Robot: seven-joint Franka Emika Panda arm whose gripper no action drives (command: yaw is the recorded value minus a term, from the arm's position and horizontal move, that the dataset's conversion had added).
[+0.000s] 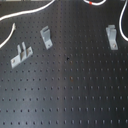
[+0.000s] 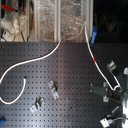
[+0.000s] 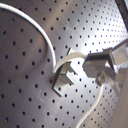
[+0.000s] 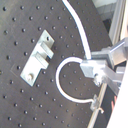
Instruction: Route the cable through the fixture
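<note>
1. In the second exterior view, the cable (image 2: 30,64) starts at the second exterior view's left as a wide white loop on the black perforated surface (image 2: 65,70). It then climbs to the top middle of the board. It lies loose, probably so that there is slack for routing.

2. In the middle of the second exterior view, two small grey fixtures stand on the surface: the left fixture (image 2: 37,105) and the middle fixture (image 2: 52,89). They look fastened to the holes, so that they can guide a cord. No cable passes through them.

3. Further right, the cable comes down again with its red band (image 2: 95,60) and runs toward the end effector (image 2: 116,95) at the second exterior view's right.

4. In the second wrist view, the cable bends in a tight white arc and runs on past the end effector (image 4: 97,70). The fingers seem clenched on the cable, just beside a grey fixture (image 4: 37,55).

5. I judge that the cable is held so it can be led into a fixture. It is not yet routed.
</note>
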